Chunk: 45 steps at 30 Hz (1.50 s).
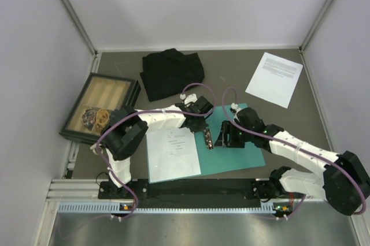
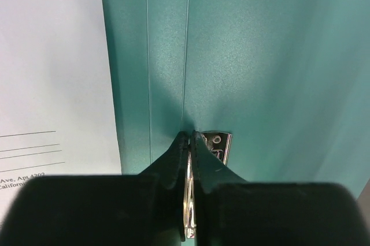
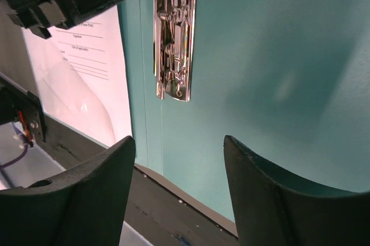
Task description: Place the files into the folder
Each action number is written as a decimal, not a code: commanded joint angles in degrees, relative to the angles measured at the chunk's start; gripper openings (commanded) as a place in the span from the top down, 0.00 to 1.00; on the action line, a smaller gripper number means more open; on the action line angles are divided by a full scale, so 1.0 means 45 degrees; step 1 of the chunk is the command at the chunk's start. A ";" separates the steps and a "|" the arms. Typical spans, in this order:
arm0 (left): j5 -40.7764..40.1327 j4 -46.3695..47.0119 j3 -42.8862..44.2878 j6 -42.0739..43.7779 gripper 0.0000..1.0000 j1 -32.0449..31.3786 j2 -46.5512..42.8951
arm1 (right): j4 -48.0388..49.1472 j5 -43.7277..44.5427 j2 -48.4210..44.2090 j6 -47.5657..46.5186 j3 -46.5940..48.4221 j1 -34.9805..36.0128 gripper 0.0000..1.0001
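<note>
The folder (image 1: 243, 156) is coloured teal, its clip (image 3: 173, 32) silver; the sheets (image 1: 172, 153) are printed black on white.

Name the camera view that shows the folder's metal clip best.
Right wrist: the metal clip shows nearly whole and sharp on the folder. Left wrist shows only its end, pinched in the left gripper. Top external shows a tiny dark strip.

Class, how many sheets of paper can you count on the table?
2. One sheet lies left of the folder's clip; the other sheet lies far right. The arms may hide more.
</note>
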 commanded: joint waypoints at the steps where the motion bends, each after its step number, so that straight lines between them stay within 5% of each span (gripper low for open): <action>1: -0.0034 -0.0313 -0.0411 -0.0278 1.00 -0.0072 0.0022 | 0.2022 -0.1138 0.0534 0.1182 -0.0410 -0.0111 0.44; 6: -0.0405 -0.0701 -0.0275 -0.0551 1.00 -0.0072 -0.0018 | 0.3061 -0.1567 0.1256 0.1886 -0.0469 -0.0111 0.58; 18: -0.0601 -0.1544 0.0506 -0.0611 1.00 -0.0072 0.0607 | 0.4897 -0.2037 0.3190 0.2414 -0.0371 0.0162 0.68; 30: -0.0504 -0.1173 0.0605 0.0268 1.00 -0.0033 0.0842 | 0.4274 -0.0886 0.3719 0.1771 -0.0274 0.0768 0.73; 36: -0.0367 -0.0997 0.0527 0.0405 1.00 -0.0033 0.0842 | 0.4507 -0.0845 0.3700 0.1828 -0.0351 0.0767 0.86; 45: -0.0132 -0.0860 0.0371 0.0444 1.00 -0.0033 0.0861 | 0.5112 -0.1314 0.4070 0.1985 -0.0430 0.0767 0.86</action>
